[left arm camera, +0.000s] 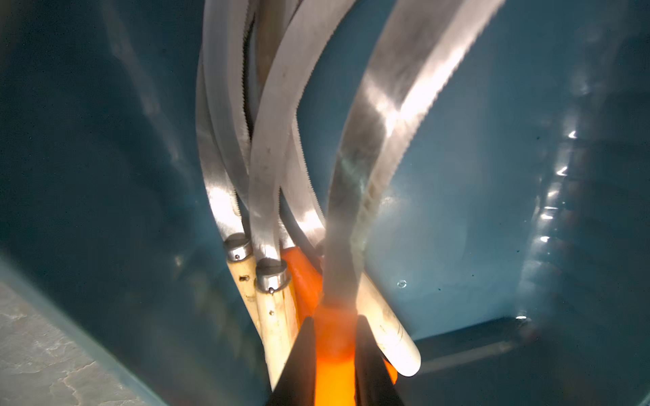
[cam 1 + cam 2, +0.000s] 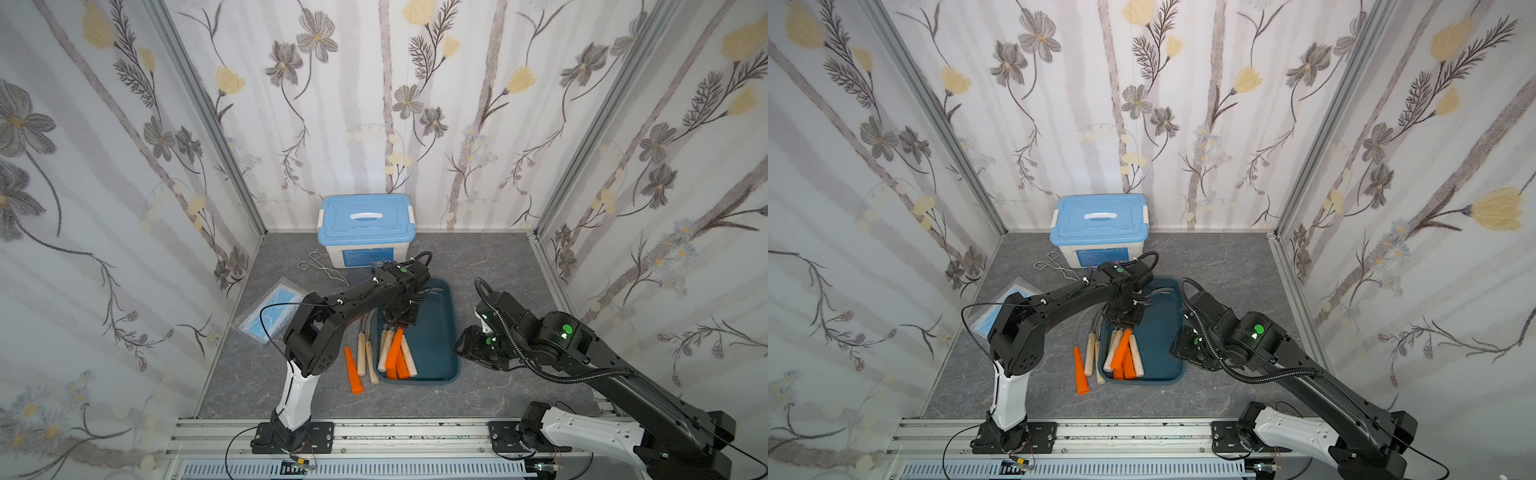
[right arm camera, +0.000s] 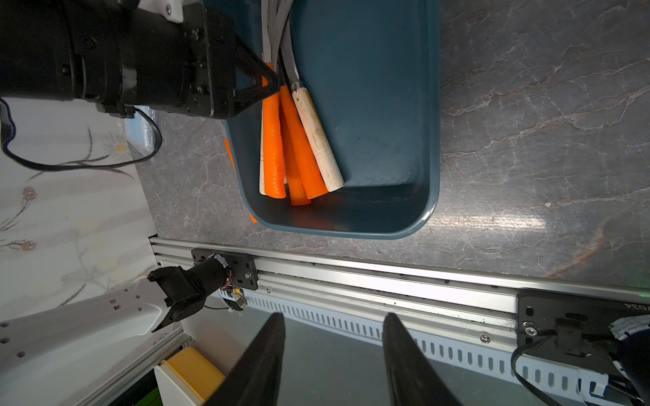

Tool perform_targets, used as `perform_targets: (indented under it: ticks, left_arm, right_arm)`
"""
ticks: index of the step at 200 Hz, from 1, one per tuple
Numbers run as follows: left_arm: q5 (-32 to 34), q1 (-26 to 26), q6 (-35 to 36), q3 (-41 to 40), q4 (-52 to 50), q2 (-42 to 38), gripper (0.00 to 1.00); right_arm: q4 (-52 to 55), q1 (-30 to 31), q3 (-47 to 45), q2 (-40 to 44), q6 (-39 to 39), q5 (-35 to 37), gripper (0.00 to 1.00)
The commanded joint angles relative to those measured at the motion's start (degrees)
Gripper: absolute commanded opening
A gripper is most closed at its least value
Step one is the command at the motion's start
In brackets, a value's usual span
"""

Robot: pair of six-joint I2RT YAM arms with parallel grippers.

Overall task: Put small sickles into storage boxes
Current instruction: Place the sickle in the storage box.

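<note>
l. gripper (image 1: 334,321) clamped on orange-handled sickle (image 1: 387,116) over teal tray (image 2: 436,332), other sickles (image 3: 309,140) piled along tray's left side, three loose sickles (image 2: 362,353) on table beside it; r. gripper (image 3: 334,316) part-open, empty, right of tray.

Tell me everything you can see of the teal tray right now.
The teal tray is a shallow, glossy plastic rectangle with rounded corners and no lid, lying flat on the grey marbled tabletop. Several sickles, orange- and wooden-handled, lie bunched along its side nearest the left arm, blades toward its far end; the rest of its floor is bare. The left pincer, shut on an orange-handled sickle, reaches inside.
</note>
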State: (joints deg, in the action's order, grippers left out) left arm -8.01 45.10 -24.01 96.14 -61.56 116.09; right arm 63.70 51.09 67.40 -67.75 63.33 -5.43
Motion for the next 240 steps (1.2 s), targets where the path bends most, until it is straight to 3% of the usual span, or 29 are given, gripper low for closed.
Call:
perform_targets:
  ticks: [1,160,240]
  left_arm:
    - [-0.2,0.0,-0.3,-0.1,-1.1,-0.1,0.00]
    - [-0.9,-1.1,0.0,2.0,-1.3,5.3,0.00]
    - [-0.7,-1.1,0.7,2.3,-1.1,5.8,0.10]
  right_arm:
    - [0.0,0.1,0.5,-0.3,-0.3,1.3,0.48]
    - [0.9,0.1,-1.4,1.3,0.7,1.1,0.48]
    - [0.9,0.1,-3.0,2.9,0.9,1.0,0.48]
